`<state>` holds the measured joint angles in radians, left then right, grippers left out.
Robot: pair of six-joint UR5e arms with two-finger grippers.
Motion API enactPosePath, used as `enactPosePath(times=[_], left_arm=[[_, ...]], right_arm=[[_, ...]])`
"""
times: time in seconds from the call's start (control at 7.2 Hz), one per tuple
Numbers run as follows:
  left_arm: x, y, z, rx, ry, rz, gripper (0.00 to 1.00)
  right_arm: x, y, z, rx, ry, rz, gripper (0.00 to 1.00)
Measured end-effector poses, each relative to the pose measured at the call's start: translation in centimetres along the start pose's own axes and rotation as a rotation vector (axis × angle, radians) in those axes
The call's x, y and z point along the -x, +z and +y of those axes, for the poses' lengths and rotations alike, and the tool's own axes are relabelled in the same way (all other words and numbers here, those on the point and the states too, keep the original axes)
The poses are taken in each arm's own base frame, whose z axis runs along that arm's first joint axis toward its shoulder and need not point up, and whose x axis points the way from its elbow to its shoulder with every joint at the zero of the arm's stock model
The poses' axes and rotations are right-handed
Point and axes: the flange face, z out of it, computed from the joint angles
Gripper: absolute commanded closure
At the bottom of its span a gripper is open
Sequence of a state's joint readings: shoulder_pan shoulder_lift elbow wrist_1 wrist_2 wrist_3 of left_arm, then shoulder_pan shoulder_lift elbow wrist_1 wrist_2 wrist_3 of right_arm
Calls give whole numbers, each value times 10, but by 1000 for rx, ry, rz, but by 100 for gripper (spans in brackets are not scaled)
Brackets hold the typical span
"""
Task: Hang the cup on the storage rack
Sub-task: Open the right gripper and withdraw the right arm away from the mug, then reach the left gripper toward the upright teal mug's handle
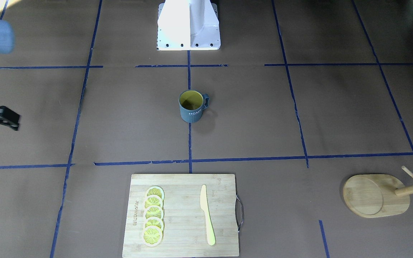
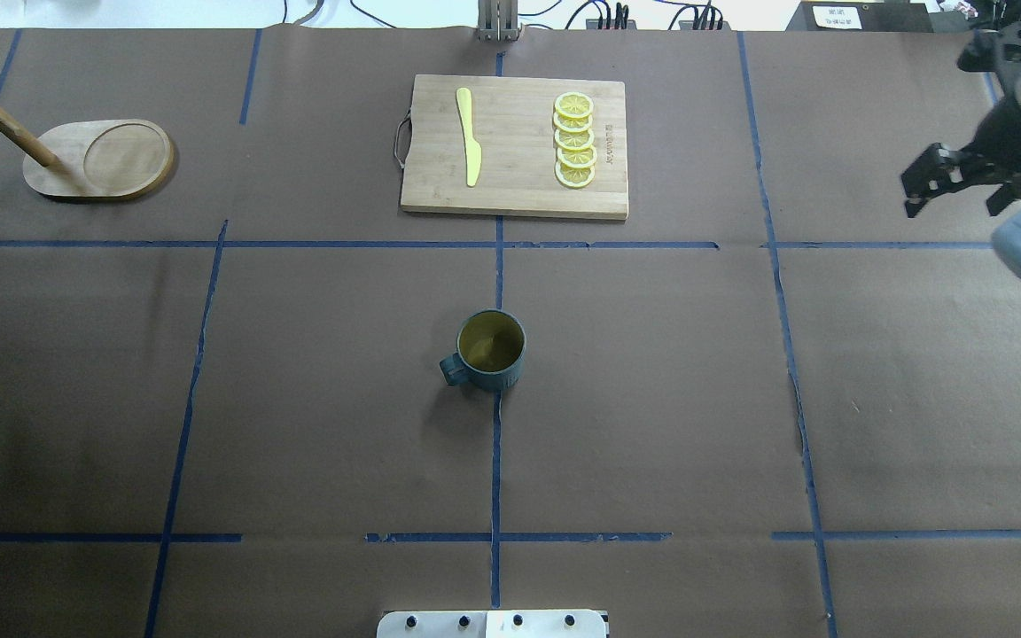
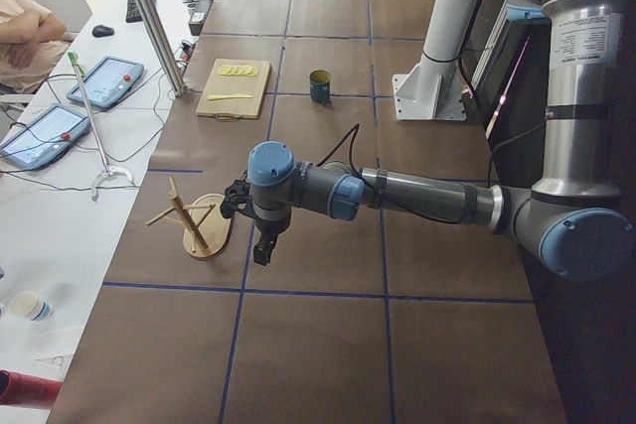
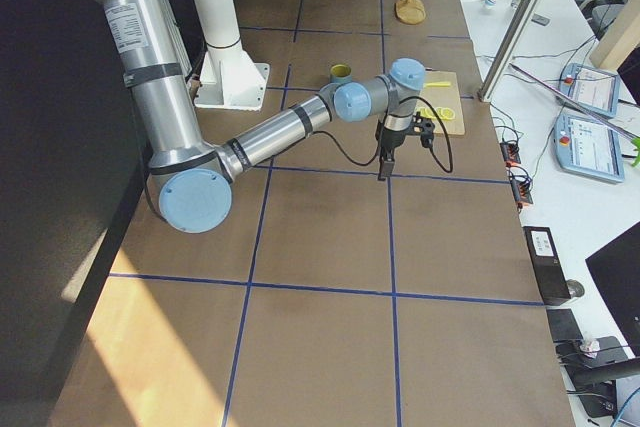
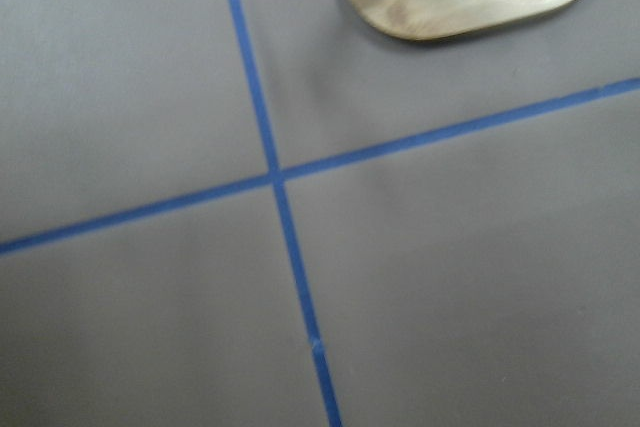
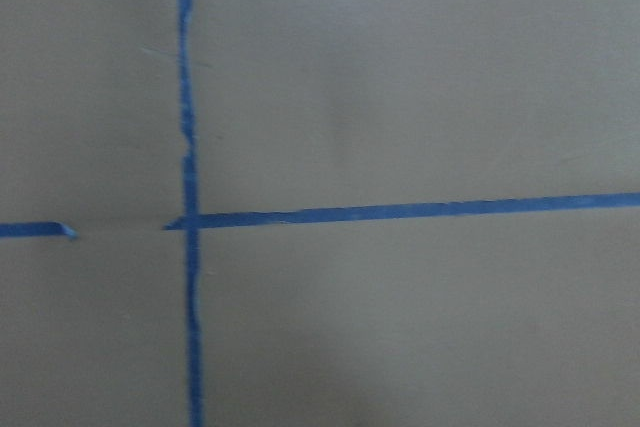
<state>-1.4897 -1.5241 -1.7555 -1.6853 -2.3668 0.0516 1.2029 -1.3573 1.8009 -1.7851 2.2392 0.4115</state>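
Bamboo cutting board (image 1: 181, 215) nearest; cup (image 1: 191, 107) upright mid-table, well apart from storage rack (image 1: 389, 200). Right gripper (image 2: 956, 188) spread, empty; left gripper (image 3: 260, 245): empty too, but cannot tell whether spread. Needs grasping, hanging.

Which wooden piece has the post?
The storage rack, oval base with a dowel post and pegs. The rectangular cutting board lies flat, holding lemon slices and a yellow knife.

The ribbed cup (image 1: 191, 113) is teal-blue — yellow-olive inside, white lettering — and the storage rack (image 1: 375, 195) pale wood.
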Motion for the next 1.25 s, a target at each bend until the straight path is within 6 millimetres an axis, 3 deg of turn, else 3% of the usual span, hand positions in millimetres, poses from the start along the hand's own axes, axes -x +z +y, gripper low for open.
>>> enactPosePath(times=[0.28,0.42,0.56,0.69,0.97,1.25], left_arm=[[-26,3,-13,-67,122,36,0],[-54,15,-23,-105,234,58,0],[-96,30,-38,-129,356,95,0],[-147,42,-57,-154,456,144,0],[-263,72,-83,-219,600,266,0],[-376,109,-78,-346,706,306,0]], right_arm=[[-138,1,46,18,-93,-19,0],[-191,3,76,22,-99,-25,0],[-226,5,102,24,-83,-28,0],[-241,4,116,21,-68,-28,0],[-246,2,122,15,-53,-28,0],[-247,2,123,16,-49,-29,0]])
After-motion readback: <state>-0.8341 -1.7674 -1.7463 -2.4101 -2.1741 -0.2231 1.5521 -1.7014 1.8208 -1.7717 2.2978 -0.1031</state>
